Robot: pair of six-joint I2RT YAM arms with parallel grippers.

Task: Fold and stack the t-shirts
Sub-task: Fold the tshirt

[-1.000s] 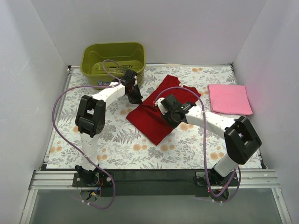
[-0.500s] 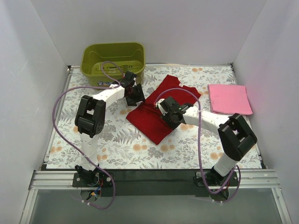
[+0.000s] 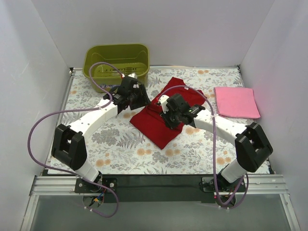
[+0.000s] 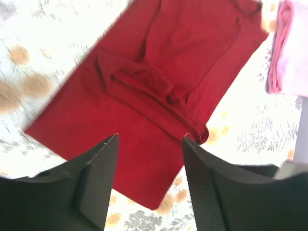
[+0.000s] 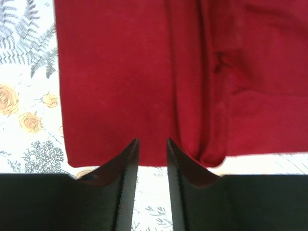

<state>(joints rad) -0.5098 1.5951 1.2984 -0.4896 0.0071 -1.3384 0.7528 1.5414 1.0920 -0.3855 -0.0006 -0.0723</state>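
Note:
The deep red t-shirt [image 3: 159, 126] lies partly folded at the table's middle, a sleeve tucked over its body. It also shows in the left wrist view [image 4: 159, 86] and the right wrist view [image 5: 120, 72]. The light pink t-shirt [image 3: 236, 102] lies folded at the right, also seen in the left wrist view [image 4: 288, 53]. My left gripper [image 3: 138, 97] hovers open and empty over the red shirt's left edge [image 4: 150, 144]. My right gripper [image 3: 169, 118] is over the red shirt, its jaws narrowly apart and empty at the cloth's edge [image 5: 152, 142].
An olive-green plastic tub [image 3: 117, 60] stands at the back left, just behind my left gripper. The table carries a floral cover [image 3: 120, 149]. White walls close in the left, back and right sides.
My left arm has stretched out, its elbow dropping toward the near left, while its gripper stayed by the red shirt's left edge. My right gripper shifted slightly back over the shirt.

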